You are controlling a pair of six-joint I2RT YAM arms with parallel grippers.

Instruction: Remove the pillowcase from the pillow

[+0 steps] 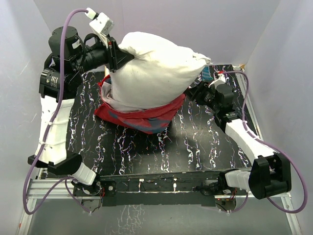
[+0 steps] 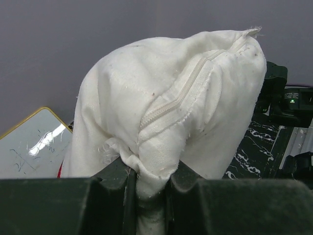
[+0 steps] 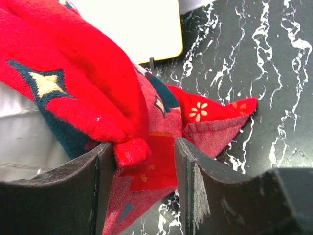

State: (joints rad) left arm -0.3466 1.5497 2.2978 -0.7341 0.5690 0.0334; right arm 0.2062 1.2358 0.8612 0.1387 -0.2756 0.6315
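Note:
The off-white pillow (image 1: pixel 151 68) is lifted and tilted, its lower end still inside the bunched red pillowcase (image 1: pixel 142 117) on the black marbled table (image 1: pixel 146 152). My left gripper (image 1: pixel 116 56) is raised at the pillow's upper left and shut on its corner. In the left wrist view the pillow (image 2: pixel 171 98) and its zip seam fill the frame, with the corner pinched in the gripper (image 2: pixel 149 188). My right gripper (image 1: pixel 194 93) is low at the pillowcase's right edge. In the right wrist view it (image 3: pixel 142 156) is half open around a thick fold of the pillowcase (image 3: pixel 88 73).
A flat white board with a yellow-wood frame (image 3: pixel 132 24) lies on the table behind the fabric, and it also shows in the left wrist view (image 2: pixel 29 147). Grey walls close in the table on three sides. The table's metal front rail (image 1: pixel 156 183) runs between the arm bases.

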